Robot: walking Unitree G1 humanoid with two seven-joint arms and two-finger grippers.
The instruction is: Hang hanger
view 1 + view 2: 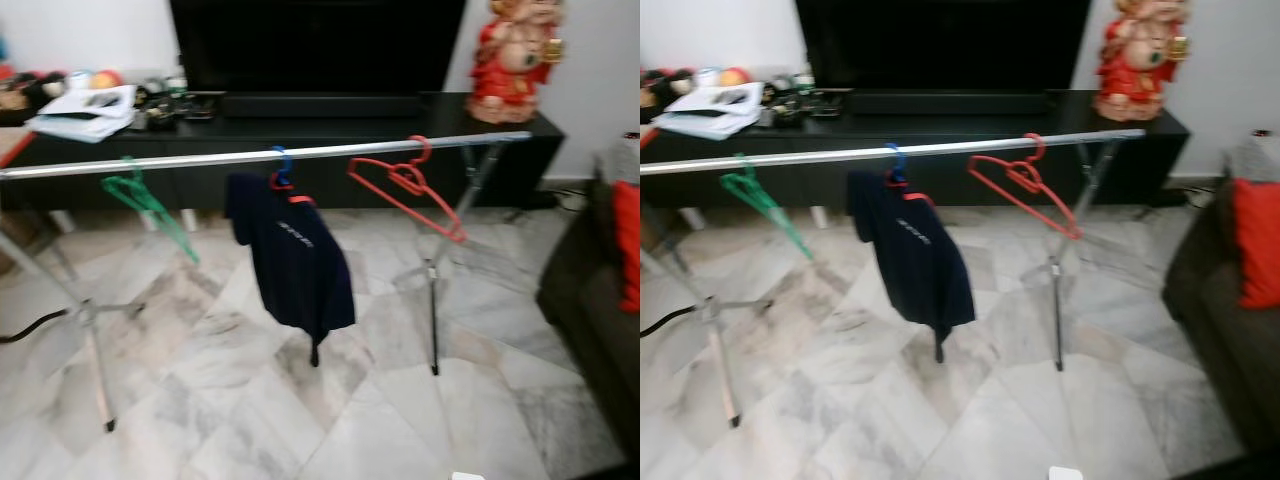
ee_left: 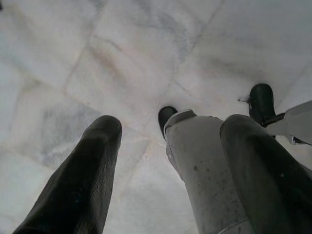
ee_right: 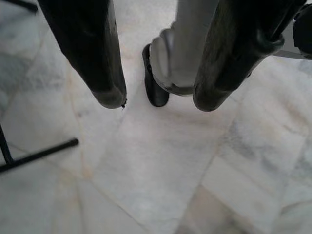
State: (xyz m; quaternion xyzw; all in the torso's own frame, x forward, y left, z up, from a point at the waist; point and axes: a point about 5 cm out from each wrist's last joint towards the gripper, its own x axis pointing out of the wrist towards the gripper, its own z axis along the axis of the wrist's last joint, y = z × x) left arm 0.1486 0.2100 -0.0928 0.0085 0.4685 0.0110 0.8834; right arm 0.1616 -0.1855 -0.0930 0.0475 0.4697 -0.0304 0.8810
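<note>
A silver rail (image 1: 300,153) is carrying three hangers: a green hanger (image 1: 150,208) toward its left end, a blue-hooked hanger with a dark shirt (image 1: 295,262) at the middle, and a red hanger (image 1: 408,185) tilting near the right stand. The left gripper (image 2: 165,146) and right gripper (image 3: 156,100) are both hanging wide and empty over the marble floor (image 3: 161,185). Judged risk: the red hanger is sitting askew, so a nudge to the rail could be swinging it off.

Faint white lettering across the chest of the dark navy shirt (image 1: 295,262) hanging on the silver rail (image 1: 200,160); too blurred to read. Papers (image 1: 85,108) on the black TV console (image 1: 330,128): print indistinct. No other text, brand or number legible.
</note>
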